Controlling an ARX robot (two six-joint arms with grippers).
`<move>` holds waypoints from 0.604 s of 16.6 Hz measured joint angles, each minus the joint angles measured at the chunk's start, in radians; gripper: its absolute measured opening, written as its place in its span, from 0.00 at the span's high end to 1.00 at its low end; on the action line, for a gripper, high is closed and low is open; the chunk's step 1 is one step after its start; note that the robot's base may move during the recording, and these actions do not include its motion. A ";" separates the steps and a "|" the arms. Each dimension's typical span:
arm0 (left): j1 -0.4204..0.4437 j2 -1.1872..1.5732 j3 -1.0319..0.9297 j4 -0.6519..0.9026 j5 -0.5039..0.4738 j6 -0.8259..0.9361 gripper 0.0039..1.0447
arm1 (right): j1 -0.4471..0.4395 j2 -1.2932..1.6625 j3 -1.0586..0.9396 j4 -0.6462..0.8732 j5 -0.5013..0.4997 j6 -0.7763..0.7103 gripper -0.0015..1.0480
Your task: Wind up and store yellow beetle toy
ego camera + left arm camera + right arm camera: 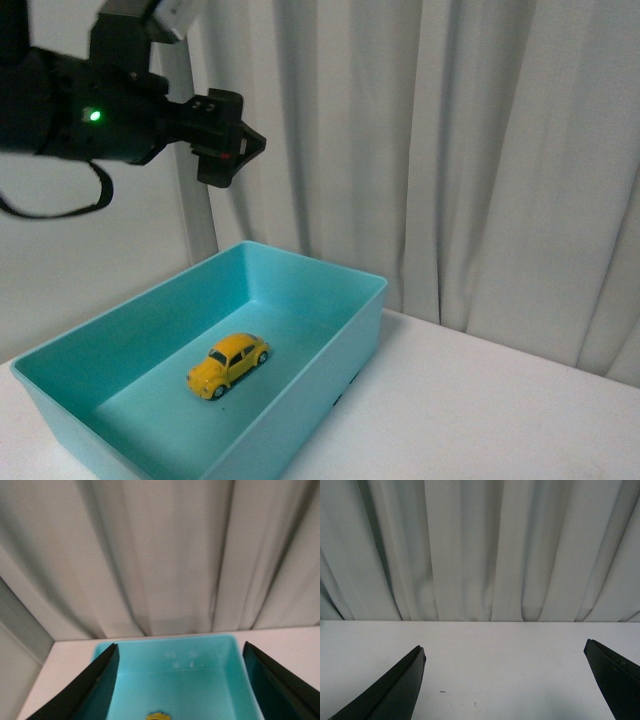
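The yellow beetle toy rests on its wheels on the floor of a teal bin. In the left wrist view only a sliver of the yellow beetle toy shows at the picture's edge, inside the teal bin. My left gripper is open and empty, held high above the bin's far left side; in its own view the gripper has its jaws spread wide over the bin. My right gripper is open and empty above bare white table; it does not show in the front view.
The bin stands on a white table. A pale curtain hangs close behind the table, with a grey upright post beside the bin's far corner.
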 joint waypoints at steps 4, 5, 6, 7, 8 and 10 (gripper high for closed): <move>-0.091 -0.357 -0.347 0.176 -0.084 -0.140 0.83 | 0.000 0.000 0.000 0.002 0.000 0.000 0.06; -0.105 -0.381 -0.378 0.170 -0.097 -0.146 0.93 | 0.000 0.000 0.000 0.001 0.000 0.000 0.06; -0.128 -0.440 -0.420 0.156 -0.118 -0.152 0.99 | 0.000 0.000 0.000 0.001 -0.001 0.000 0.06; -0.139 -0.472 -0.436 0.150 -0.128 -0.152 0.99 | 0.000 0.000 0.000 0.001 0.000 0.000 0.06; -0.166 -0.500 -0.451 0.135 -0.169 -0.153 0.99 | 0.000 0.000 0.000 0.001 0.000 0.000 0.06; -0.236 -0.561 -0.488 0.101 -0.208 -0.153 0.99 | 0.000 0.000 0.000 0.001 -0.001 0.000 0.06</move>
